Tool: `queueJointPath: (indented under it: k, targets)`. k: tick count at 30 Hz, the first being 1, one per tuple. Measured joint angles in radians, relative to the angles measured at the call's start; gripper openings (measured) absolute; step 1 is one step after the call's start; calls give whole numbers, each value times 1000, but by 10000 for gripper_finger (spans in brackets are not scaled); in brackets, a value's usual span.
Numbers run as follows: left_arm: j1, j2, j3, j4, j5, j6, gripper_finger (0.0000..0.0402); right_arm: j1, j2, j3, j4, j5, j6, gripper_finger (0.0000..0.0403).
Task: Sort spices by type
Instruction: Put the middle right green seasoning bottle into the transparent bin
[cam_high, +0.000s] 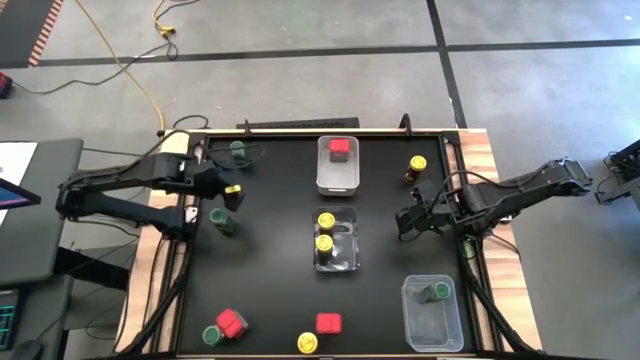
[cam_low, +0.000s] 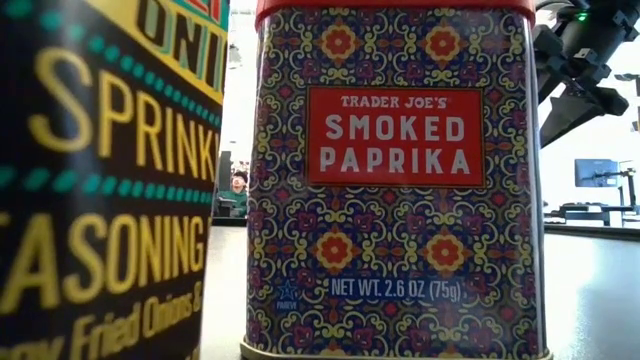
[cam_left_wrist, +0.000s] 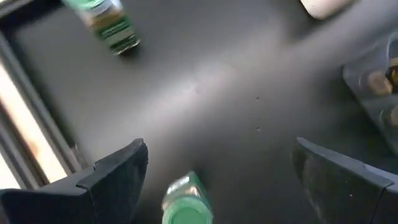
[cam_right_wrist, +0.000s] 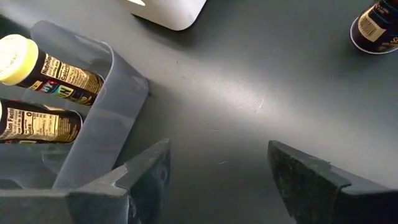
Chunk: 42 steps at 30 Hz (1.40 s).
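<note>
The left gripper (cam_high: 232, 193) stood wide open and empty over a green-lidded jar (cam_high: 221, 221) at the table's left side, another green jar (cam_high: 239, 150) beyond it. The right gripper (cam_high: 408, 219) was open too, holding nothing, beside the middle bin (cam_high: 351, 240) with its two yellow-lidded jars (cam_high: 325, 231). One red tin (cam_high: 340, 149) sat in the top bin (cam_high: 337, 185), one green jar (cam_high: 439, 292) in the lower-right bin (cam_high: 432, 335). Left loose: a yellow jar (cam_high: 417, 166) near the far right, plus two reds, a green and a yellow at the near edge. Roughly a third sorted, I'd judge.
</note>
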Motion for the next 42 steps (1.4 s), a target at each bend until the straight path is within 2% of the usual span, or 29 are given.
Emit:
queueJointPath:
  k: [8, 17, 21, 28, 33, 42]
  targets:
    - [-1, -30, -22, -171, 6, -281, 380, 0, 0, 0, 0, 0, -40, 291]
    - [-1, -29, -134, -176, 82, -445, 380, 1, 0, 0, 1, 0, -63, 291]
    - [-1, -24, -194, -135, 145, -479, 380, 1, 0, 0, 0, 0, -69, 291]
    - [26, -13, -298, 33, 194, -510, 380, 1, 0, 0, 0, 0, -86, 291]
    - [43, -4, -346, 38, 241, -552, 380, 1, 0, 0, 1, 0, -92, 291]
    - [69, -3, -360, 45, 250, -549, 374, 1, 0, 0, 0, 0, -94, 291]
